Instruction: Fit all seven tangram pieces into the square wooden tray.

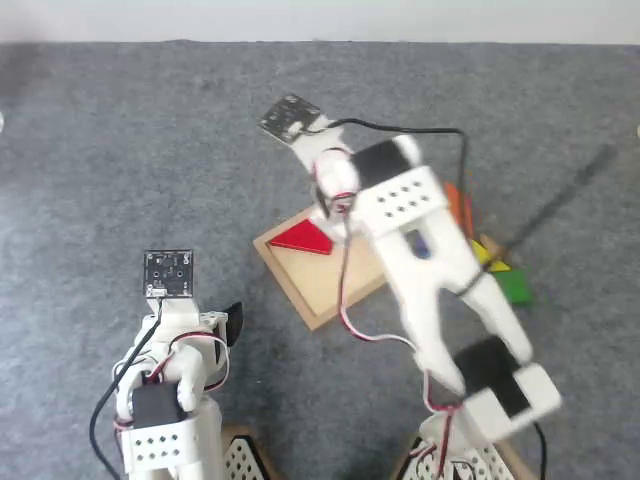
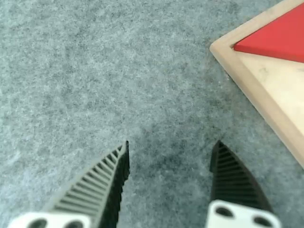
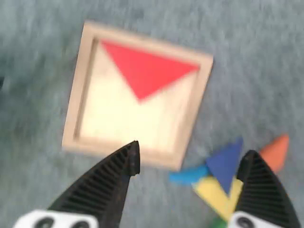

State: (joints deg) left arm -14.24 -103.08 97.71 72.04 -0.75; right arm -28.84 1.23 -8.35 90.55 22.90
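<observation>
Grey felt mat [image 1: 110, 150], white strip [image 1: 320, 18] along its far edge

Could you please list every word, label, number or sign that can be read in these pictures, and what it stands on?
None can be read.
The wooden tray, the red triangle in it and the loose pieces beside it are plain.
Any marks on the circuit boards on the arms are too small to read.
</observation>
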